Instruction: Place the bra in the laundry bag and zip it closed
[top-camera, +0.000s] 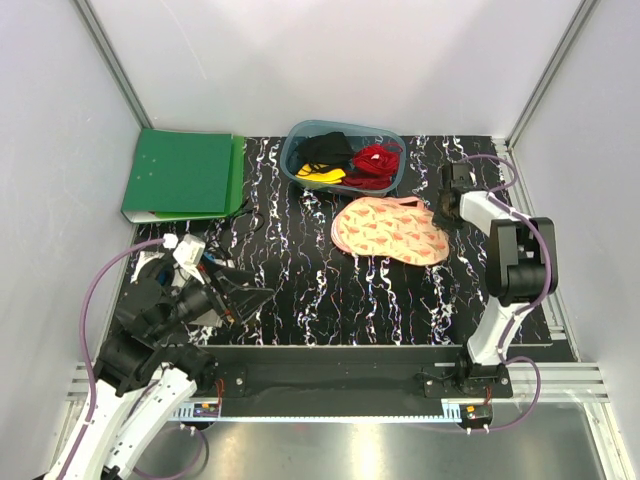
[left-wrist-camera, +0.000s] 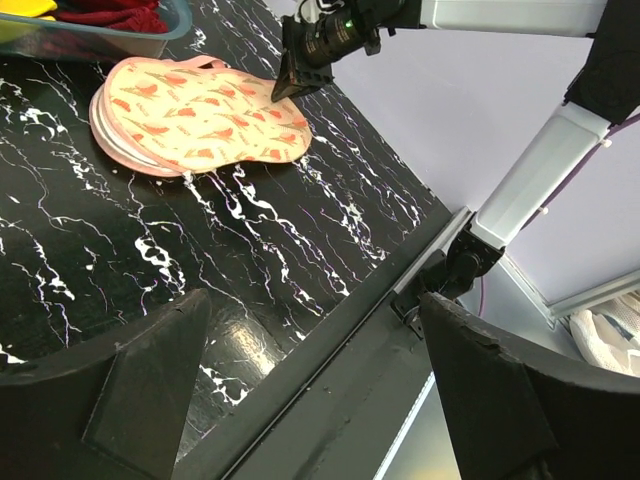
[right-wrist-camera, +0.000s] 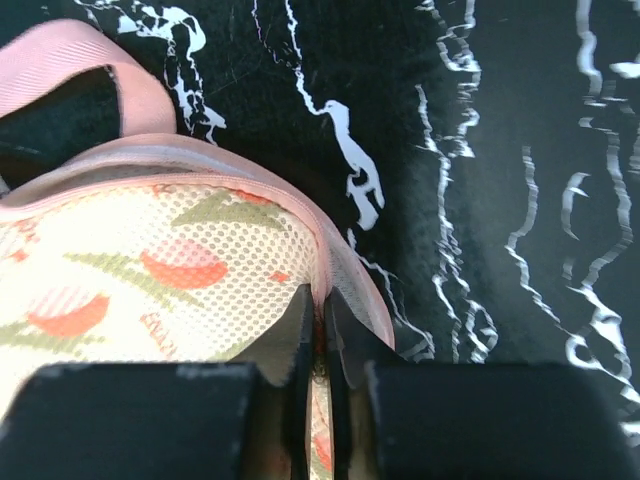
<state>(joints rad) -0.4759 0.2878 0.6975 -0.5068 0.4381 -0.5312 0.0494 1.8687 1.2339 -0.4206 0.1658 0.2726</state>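
Laundry bag, peach with orange-red print, lies folded flat beyond the spread left gripper; the right gripper pinches its pink rim. Farther back, the yellow bra sits half buried under a black garment in the tub.

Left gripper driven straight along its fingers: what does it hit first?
Most likely the right arm or the right-hand wall; depth is unclear. The open left gripper points well clear of the peach-pink printed laundry bag.

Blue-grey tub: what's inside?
The tub holds the yellow bra at near left, a black garment behind it and a red garment on the right. Whatever lies beneath them, tub floor included, is covered.
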